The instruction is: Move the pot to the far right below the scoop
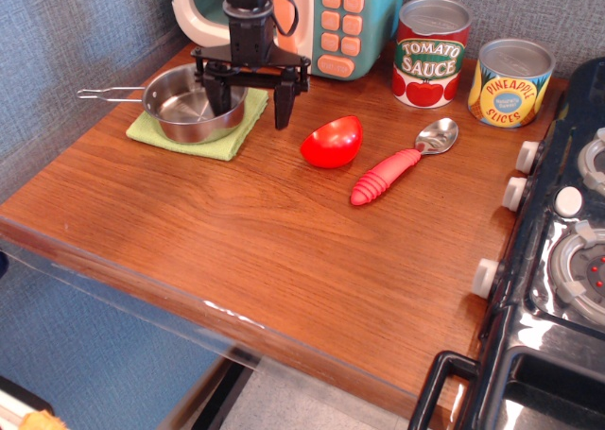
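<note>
The pot (189, 111), a small shiny steel saucepan with a thin wire handle pointing left, sits on a green cloth (203, 132) at the back left of the wooden table. My gripper (250, 101) hangs open over the pot's right rim, one finger (218, 94) inside the pot and the other (283, 104) outside it to the right. The scoop (402, 161), a metal spoon with a ribbed red handle, lies right of centre.
A red bowl (333, 142) lies between pot and scoop. A tomato sauce can (432, 52) and a pineapple can (510, 82) stand at the back right. A toy microwave (331, 19) is behind my gripper. A black stove (558, 260) borders the right edge.
</note>
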